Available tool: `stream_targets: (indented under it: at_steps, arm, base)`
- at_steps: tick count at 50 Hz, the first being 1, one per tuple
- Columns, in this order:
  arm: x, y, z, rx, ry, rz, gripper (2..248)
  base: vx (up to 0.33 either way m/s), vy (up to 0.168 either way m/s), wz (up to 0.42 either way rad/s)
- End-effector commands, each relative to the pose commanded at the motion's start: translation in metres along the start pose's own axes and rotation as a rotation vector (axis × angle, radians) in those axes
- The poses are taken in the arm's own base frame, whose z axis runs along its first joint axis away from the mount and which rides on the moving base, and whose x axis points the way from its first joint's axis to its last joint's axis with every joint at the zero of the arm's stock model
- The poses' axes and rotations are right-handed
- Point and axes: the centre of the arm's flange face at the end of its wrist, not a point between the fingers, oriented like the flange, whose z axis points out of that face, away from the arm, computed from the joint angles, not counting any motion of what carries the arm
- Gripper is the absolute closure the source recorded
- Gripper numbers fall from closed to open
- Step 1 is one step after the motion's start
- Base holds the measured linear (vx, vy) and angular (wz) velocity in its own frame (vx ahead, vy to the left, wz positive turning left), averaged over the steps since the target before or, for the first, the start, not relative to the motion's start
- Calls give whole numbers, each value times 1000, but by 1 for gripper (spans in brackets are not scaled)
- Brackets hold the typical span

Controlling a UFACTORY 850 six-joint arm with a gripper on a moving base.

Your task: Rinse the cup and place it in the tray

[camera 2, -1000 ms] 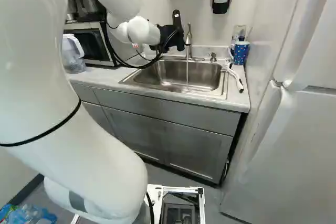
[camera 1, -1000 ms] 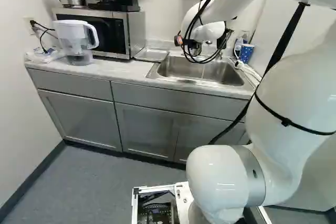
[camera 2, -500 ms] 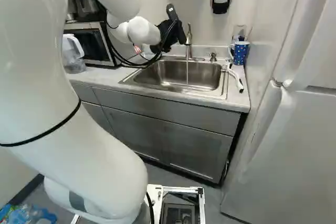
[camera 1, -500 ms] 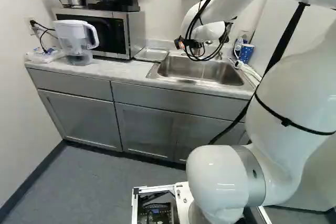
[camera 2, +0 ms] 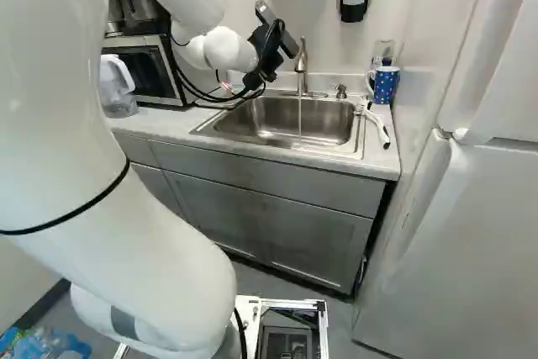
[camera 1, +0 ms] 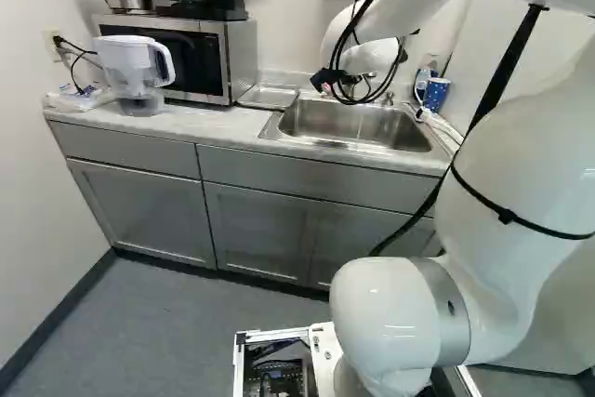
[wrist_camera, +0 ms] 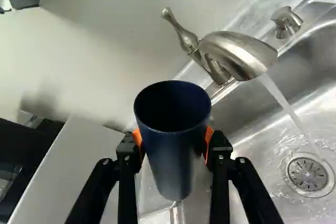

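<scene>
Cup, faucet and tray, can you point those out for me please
Cup (wrist_camera: 174, 156): wrist view, on its outer wall.
Faucet (wrist_camera: 239, 55): wrist view, on its spout.
Tray (camera 1: 268, 97): left base view, on its flat bottom.

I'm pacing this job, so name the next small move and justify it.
Probably ease the claw, shut on the dark blue cup, toward the running water: the stream falls from the faucet into the sink, beside the cup rather than into it.
</scene>
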Motion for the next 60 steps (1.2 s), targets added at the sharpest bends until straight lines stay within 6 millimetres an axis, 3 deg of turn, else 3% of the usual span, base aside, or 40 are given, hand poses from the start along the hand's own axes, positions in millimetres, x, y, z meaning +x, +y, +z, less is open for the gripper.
stream_targets:
  at_steps: [60]
  arm:
    - [0, 0, 0, 0, 0, -631, 125]
  base:
    - [0, 0, 0]
